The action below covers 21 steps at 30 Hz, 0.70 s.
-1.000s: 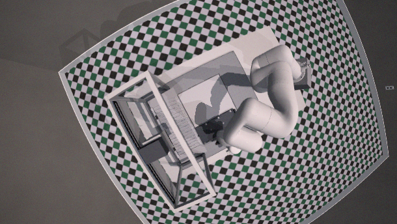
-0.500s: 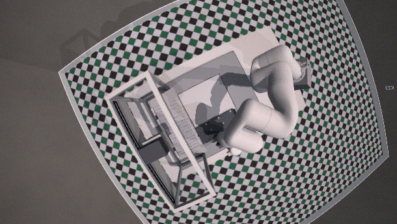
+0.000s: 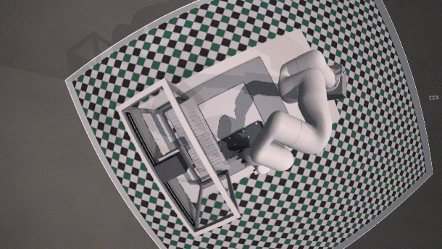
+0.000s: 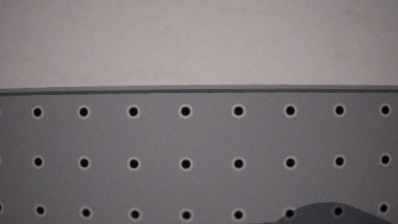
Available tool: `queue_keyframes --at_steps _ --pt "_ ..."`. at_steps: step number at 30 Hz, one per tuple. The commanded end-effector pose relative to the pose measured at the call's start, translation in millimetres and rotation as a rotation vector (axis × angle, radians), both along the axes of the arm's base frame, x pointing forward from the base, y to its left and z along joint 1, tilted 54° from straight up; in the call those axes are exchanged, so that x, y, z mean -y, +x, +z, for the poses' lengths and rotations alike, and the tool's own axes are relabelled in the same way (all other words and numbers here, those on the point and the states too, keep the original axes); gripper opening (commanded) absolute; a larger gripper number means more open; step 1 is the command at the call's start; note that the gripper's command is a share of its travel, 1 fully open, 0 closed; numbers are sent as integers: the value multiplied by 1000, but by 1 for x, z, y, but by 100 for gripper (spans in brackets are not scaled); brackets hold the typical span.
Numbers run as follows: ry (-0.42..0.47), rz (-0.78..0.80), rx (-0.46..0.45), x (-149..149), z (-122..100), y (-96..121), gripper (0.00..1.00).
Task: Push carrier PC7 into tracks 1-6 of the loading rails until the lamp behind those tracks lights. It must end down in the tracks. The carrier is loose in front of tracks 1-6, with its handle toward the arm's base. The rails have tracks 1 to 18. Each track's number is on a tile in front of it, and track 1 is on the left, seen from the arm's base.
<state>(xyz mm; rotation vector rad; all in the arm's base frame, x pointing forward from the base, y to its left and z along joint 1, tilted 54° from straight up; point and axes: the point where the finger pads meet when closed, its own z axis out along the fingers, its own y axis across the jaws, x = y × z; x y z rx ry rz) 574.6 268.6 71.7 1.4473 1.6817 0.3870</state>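
Note:
In the top view the ribbed loading rails (image 3: 198, 139) run diagonally under a white frame. My arm (image 3: 290, 137) bends over the deck just in front of the rails' lower end and hides most of my gripper (image 3: 237, 145), but the carrier shows in part, as a dark plate with pale dots there. The wrist view looks straight down on a grey perforated plate (image 4: 200, 160) with rows of dark holes. The plate's far edge (image 4: 200, 90) crosses the frame, with a pale surface (image 4: 200, 40) beyond it. No fingers show in the wrist view and nothing is between them. I cannot make out a lamp.
A white open frame (image 3: 217, 174) encloses the rails, with a grey block (image 3: 170, 168) inside it behind them. A pale raised panel (image 3: 232, 106) lies on the deck beside the arm. The arm's base (image 3: 337, 85) is at the right, on a checkered floor.

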Motion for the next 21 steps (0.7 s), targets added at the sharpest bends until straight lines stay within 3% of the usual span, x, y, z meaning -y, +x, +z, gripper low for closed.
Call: queue_keyframes --at_steps 1,21 --pt "2 3 1 -4 0 0 100" --pt "2 3 1 -15 -5 0 100"
